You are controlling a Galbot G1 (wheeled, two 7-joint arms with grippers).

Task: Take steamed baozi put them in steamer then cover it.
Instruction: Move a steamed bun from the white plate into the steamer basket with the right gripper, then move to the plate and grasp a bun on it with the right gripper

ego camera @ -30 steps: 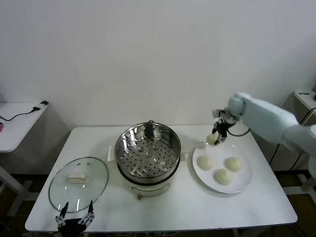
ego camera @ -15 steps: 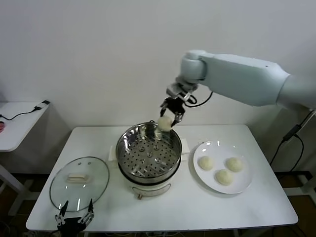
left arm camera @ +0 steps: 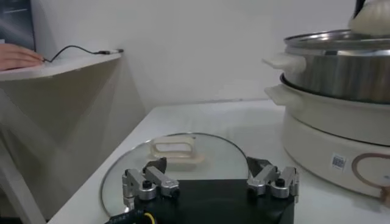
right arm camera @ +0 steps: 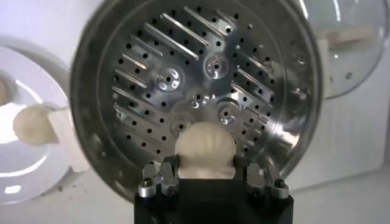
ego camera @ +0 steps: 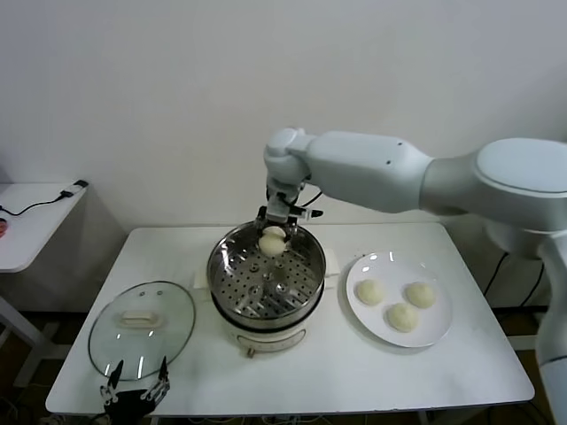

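My right gripper (ego camera: 274, 232) is shut on a cream-white steamed baozi (ego camera: 273, 241) and holds it over the far rim of the steamer (ego camera: 266, 305). In the right wrist view the held baozi (right arm camera: 205, 149) sits between the fingers of the right gripper (right arm camera: 206, 169), above the steamer's perforated tray (right arm camera: 195, 91). Three more baozi (ego camera: 401, 316) lie on the white plate (ego camera: 434, 332) to the right of the steamer. My left gripper (ego camera: 135, 390) stands open at the table's front left edge, by the glass lid (ego camera: 142, 328). The left gripper (left arm camera: 209, 176) holds nothing.
The glass lid (left arm camera: 177, 153) with its white handle lies flat on the table left of the steamer (left arm camera: 341, 122). A side table (ego camera: 31, 221) with a cable stands at the far left. The white wall rises behind the table.
My right arm has swung left from the plate with the baozi and raised it over the steamer's rim. The left arm has not moved.
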